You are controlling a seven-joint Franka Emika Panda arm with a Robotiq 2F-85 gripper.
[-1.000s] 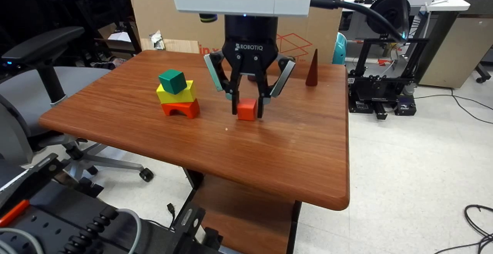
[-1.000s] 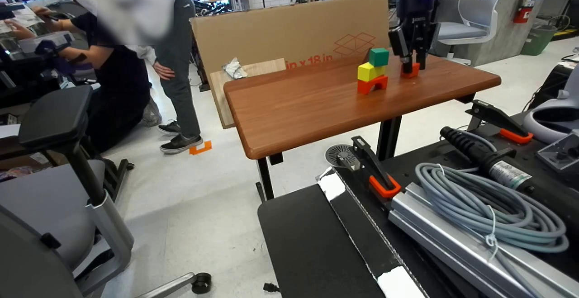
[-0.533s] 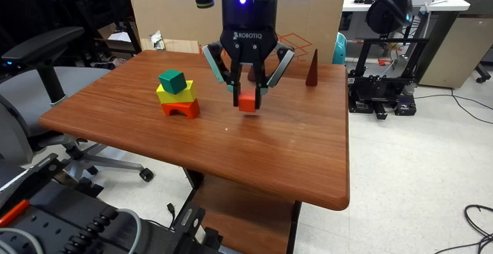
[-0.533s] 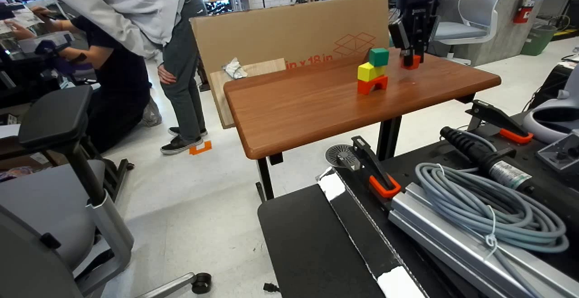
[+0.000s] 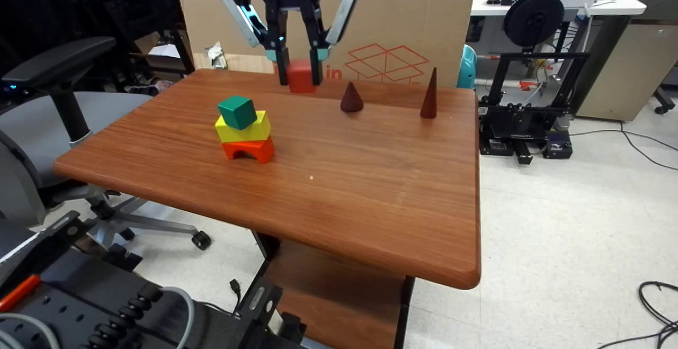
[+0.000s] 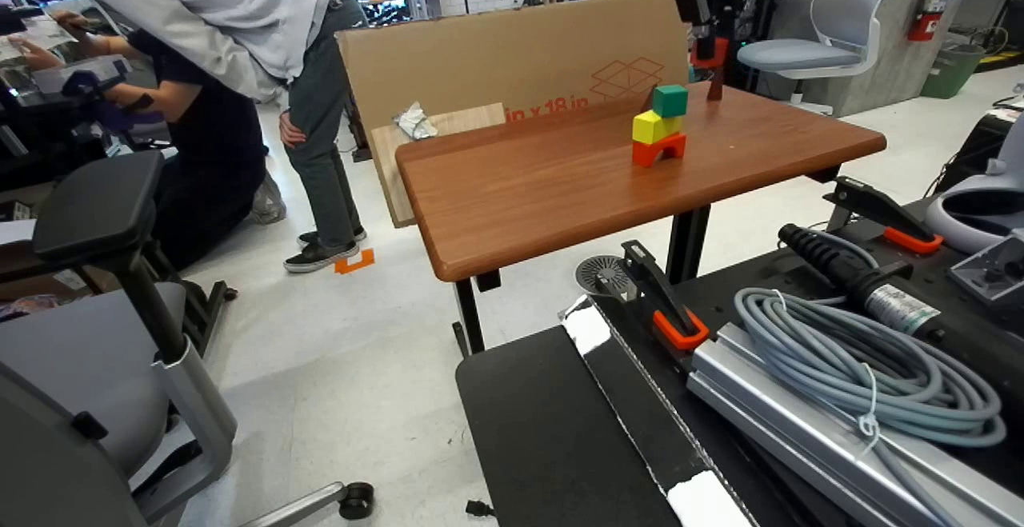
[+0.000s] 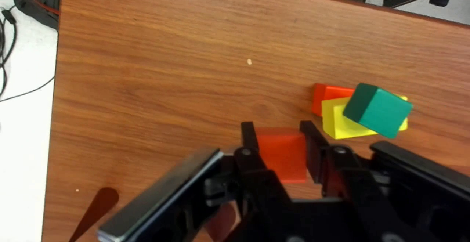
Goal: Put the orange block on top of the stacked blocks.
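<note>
My gripper (image 5: 300, 81) is shut on the orange block (image 5: 302, 76) and holds it in the air above the far part of the table. The block also shows between the fingers in the wrist view (image 7: 282, 155) and raised in an exterior view (image 6: 710, 53). The stacked blocks stand on the table: an orange arch base (image 5: 259, 150), a yellow block (image 5: 244, 131) on it, and a turned green block (image 5: 237, 112) on top. The green block is also seen in an exterior view (image 6: 670, 101). In the wrist view, the green block (image 7: 385, 111) lies to the right of the gripper.
Two dark brown cones, one short (image 5: 351, 99) and one tall (image 5: 430, 97), stand on the wooden table (image 5: 371, 195) toward its far side. A large cardboard sheet (image 5: 392, 31) stands behind the table. A person (image 6: 200, 15) is bending beyond the table.
The gripper has lifted the orange block off the table, well upward, and moved it left and toward the far side in an exterior view. The stack has not moved. The short cone is uncovered.
</note>
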